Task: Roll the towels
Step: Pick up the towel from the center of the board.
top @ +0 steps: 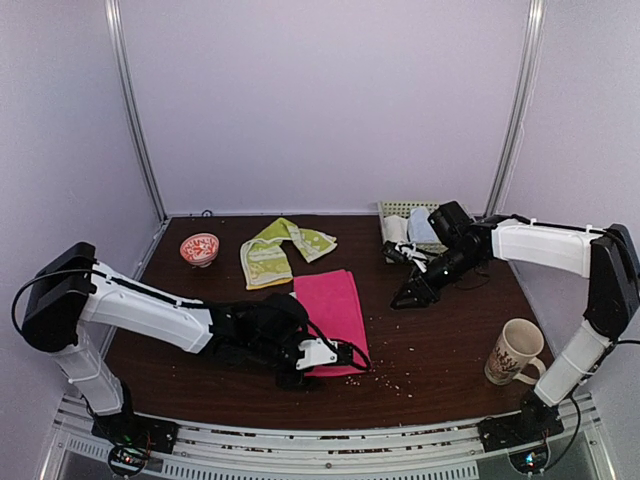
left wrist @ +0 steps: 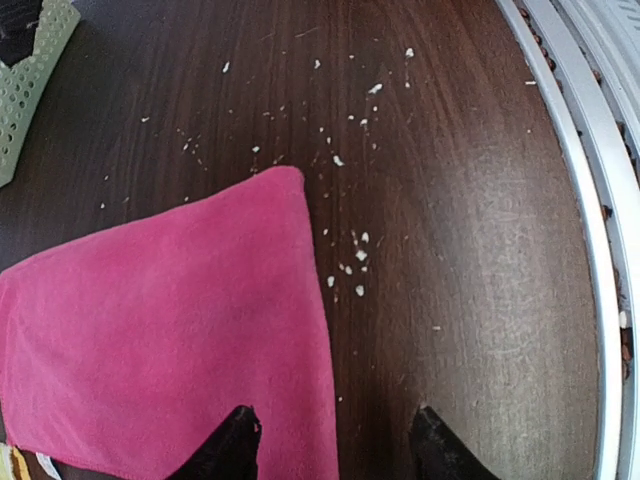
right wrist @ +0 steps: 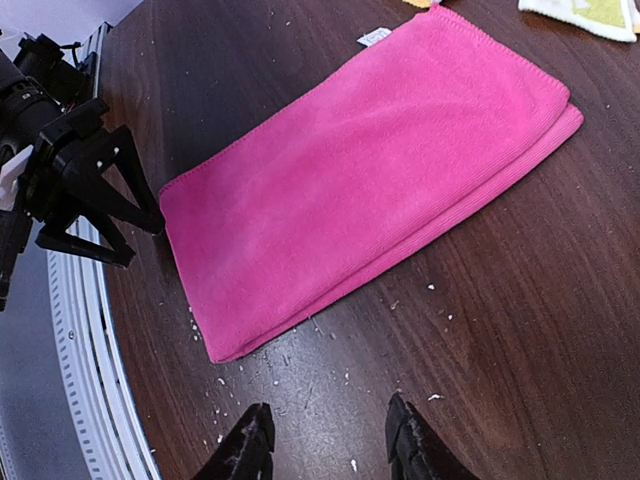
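A: What's on the tabletop [top: 450, 340]?
B: pink towel [top: 332, 300] flat, centre-front; yellow-green towel [top: 268, 255] crumpled just behind-left.
A: Tools?
B: L tool [left wrist: 335, 442] released, straddling the pink edge. R tool [right wrist: 330, 440] released, empty, over bare wood nearby.

The left arm [top: 150, 312] and the right arm [top: 540, 246] are each built of smooth white shell links joined by bulky black joint housings. Each is mounted on a low black base, the left base [top: 135, 432] and the right base [top: 518, 432]. A thin black cable [top: 18, 300] is looped beside the left shoulder housing, and further thin black wiring is seen at both wrists. The left end effector [top: 350, 357] is black, with a white block set just behind it; its fingers [left wrist: 232, 445] are shown as dark, tapered tips. The right end effector [top: 408, 295] is black and wedge-shaped, with a white bracket on it, and its fingers [right wrist: 250, 450] are likewise dark, glossy and tapered.
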Available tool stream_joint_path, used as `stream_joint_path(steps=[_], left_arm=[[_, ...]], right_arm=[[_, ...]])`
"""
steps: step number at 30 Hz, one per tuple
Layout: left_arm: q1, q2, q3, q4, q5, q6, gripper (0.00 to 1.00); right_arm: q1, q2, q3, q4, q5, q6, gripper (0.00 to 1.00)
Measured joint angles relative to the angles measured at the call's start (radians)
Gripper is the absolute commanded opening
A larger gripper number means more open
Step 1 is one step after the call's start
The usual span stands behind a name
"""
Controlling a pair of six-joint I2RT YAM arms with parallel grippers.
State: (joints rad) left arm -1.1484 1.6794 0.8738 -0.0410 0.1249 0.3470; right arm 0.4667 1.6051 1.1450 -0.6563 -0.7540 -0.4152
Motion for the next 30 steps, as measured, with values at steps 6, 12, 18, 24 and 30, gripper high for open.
stream_joint_path(steps=[6, 12, 18, 24, 30], left_arm=[[-0.022, 0.077, 0.066, -0.009, -0.064, 0.018, 0.47], [-0.022, 0.113, 0.065, -0.011, -0.132, 0.019, 0.42], [-0.022, 0.126, 0.061, -0.013, -0.14, 0.019, 0.27], [-0.022, 0.135, 0.064, -0.014, -0.14, 0.021, 0.08], [-0.008, 0.137, 0.08, -0.027, -0.065, -0.006, 0.0]], right_arm=[[0.0, -0.01, -0.021, 0.027, -0.016, -0.008, 0.39], [0.0, -0.046, -0.045, 0.053, -0.024, -0.008, 0.37], [0.0, -0.047, -0.083, 0.071, -0.032, -0.008, 0.36], [0.0, -0.049, -0.087, 0.077, -0.031, -0.01, 0.34], [0.0, -0.116, -0.121, 0.061, -0.001, -0.055, 0.34]])
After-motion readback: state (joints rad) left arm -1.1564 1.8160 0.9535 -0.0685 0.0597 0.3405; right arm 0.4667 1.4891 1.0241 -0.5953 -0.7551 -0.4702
